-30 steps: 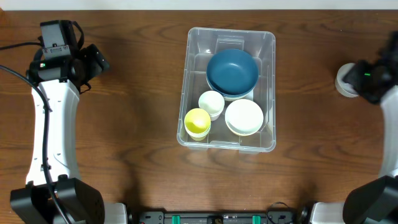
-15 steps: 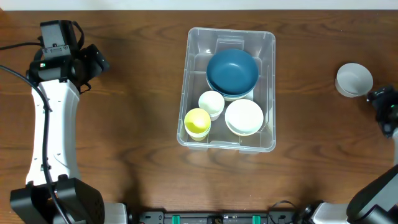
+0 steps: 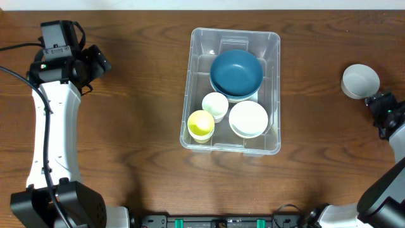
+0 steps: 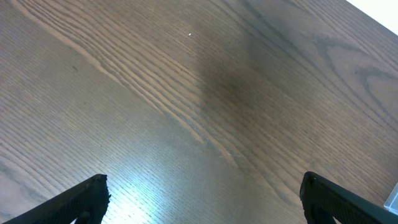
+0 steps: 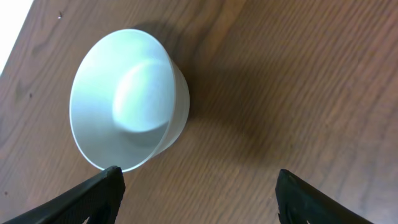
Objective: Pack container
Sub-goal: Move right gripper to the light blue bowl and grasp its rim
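Right gripper (image 5: 199, 202): fingers spread wide, nothing between them, bare wood below. Just beside 1 fingertip, a pale grey bowl (image 5: 127, 102), open side up; touching or not, cannot tell. From overhead, that bowl close to the right edge of the table (image 3: 139, 139), with the gripper just on its near side, pointing toward it.

Left gripper (image 4: 205, 202): fingers fully parted, holding nothing, above bare wood. From overhead, near the far left corner of the table, well apart from every vessel. Behind it, a white arm (image 3: 54, 139) running back toward the near edge.

Container (image 3: 276, 95): clear, rectangular, round-cornered, about midway between the 2 arms and somewhat toward the far edge, long sides running far to near. Untouched by either gripper.

Inside, 4 vessels in plain sight:
- Dark blue bowl (image 3: 236, 73) at the far end, resting on a paler rim beneath it.
- White bowl (image 3: 248, 118) in the near right corner.
- Small white cup (image 3: 215, 105) just left of the white bowl.
- Yellow cup (image 3: 201, 125) in the near left corner, just beside the white cup.
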{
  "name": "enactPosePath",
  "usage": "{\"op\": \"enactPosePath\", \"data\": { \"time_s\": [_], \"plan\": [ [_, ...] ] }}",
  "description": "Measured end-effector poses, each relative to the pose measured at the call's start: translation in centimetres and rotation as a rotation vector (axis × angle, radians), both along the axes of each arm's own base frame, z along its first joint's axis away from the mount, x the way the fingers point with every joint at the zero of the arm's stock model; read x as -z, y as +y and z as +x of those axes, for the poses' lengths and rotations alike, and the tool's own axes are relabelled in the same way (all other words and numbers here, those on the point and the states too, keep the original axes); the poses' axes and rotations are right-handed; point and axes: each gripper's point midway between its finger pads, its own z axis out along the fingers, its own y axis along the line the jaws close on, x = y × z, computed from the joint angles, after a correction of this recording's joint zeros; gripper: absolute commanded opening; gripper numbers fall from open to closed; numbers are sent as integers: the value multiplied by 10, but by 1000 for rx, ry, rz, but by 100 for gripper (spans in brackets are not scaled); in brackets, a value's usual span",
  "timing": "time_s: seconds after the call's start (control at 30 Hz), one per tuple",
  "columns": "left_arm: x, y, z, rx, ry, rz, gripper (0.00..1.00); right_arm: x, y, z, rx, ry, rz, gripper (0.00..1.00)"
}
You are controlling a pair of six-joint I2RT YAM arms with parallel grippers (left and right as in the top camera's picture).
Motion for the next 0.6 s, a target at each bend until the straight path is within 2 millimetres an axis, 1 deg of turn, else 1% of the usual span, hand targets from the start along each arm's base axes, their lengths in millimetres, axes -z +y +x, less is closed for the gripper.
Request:
{"op": "enactPosePath", "data": {
  "time_s": [0.13,0.23,0.37,0.5,0.6],
  "plan": [
    [0,0,0,0,0,0,98,9,-2,5,1,-2,2,76],
    [0,0,0,0,0,0,98,13,2,13,-17,-10,-2,75],
    [0,0,0,0,0,0,98,19,14,26,-50,-16,2,73],
    [0,0,0,0,0,0,98,30,25,31,-75,16,30,73],
    [0,0,0,0,0,0,98,32,29,34,-82,29,30,72]
  ]
}}
